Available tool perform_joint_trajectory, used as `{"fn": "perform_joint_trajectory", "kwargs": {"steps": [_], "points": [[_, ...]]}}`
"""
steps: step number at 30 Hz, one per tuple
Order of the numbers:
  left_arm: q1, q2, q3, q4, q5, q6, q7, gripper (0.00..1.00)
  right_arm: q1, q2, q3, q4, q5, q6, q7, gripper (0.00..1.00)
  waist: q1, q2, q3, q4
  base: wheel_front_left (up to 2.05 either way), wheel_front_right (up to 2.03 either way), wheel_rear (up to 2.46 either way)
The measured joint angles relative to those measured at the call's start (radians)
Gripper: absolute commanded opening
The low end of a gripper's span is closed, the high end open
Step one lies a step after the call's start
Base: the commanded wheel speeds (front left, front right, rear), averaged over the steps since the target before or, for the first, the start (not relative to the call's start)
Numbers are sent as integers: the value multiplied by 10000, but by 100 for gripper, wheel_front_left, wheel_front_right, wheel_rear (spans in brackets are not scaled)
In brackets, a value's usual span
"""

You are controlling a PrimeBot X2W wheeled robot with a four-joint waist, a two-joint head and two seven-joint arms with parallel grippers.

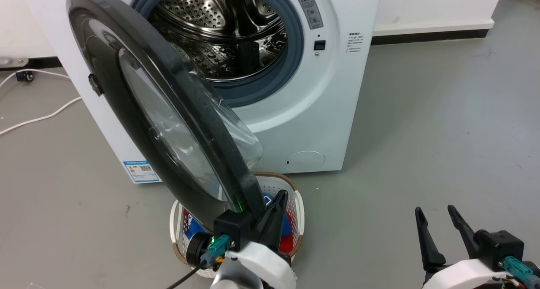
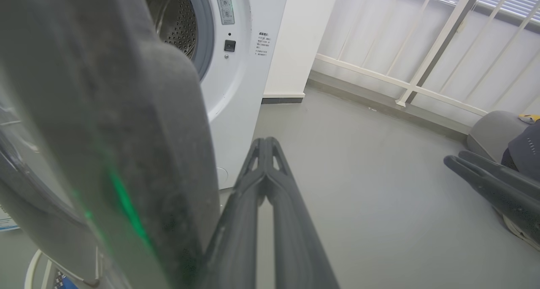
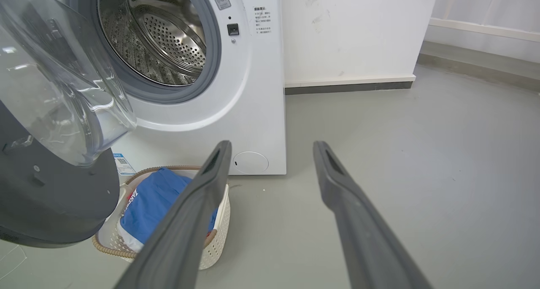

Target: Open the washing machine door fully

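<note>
Washing machine door stands half swung from the washing machine, hinged left; its free rim lies immediately left of the left gripper, fingers pressed together; leftward push judged needed; right gripper, fingers apart, sits well off to the right.

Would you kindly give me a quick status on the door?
Left hand shut, beside door edge. Right hand open, clear. Door partway open. Basket below it.
</note>
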Motion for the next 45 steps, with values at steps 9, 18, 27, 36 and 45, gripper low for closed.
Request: {"fn": "perform_joint_trajectory", "kwargs": {"steps": [9, 18, 27, 36, 45], "points": [[806, 495, -33, -1158, 113, 391, 54, 0, -1, -2, 19, 21, -2, 0, 13, 100, 0, 0, 54, 377, 0, 0, 0], [1810, 1154, -59, -2824, 387, 1057, 462, 0, 27, -2, -107, -21, -48, 0, 42, 100, 0, 0, 87, 1212, 0, 0, 0], [2271, 1373, -25, -3615, 428, 1371, 589, 0, 40, -19, -380, -276, -128, 0, 105, 100, 1, 0, 249, 2396, 0, 0, 0], [2425, 1526, 825, -3737, 251, 1881, 228, 0, -16, -42, -520, -489, -215, 0, 222, 100, 0, 0, 534, 3628, 0, 0, 0], [2456, 1939, 2522, -3599, -548, 1973, -462, 0, -157, -96, -583, -809, -297, 0, 414, 100, 2, 0, 1031, 4227, 0, 0, 0]]}}
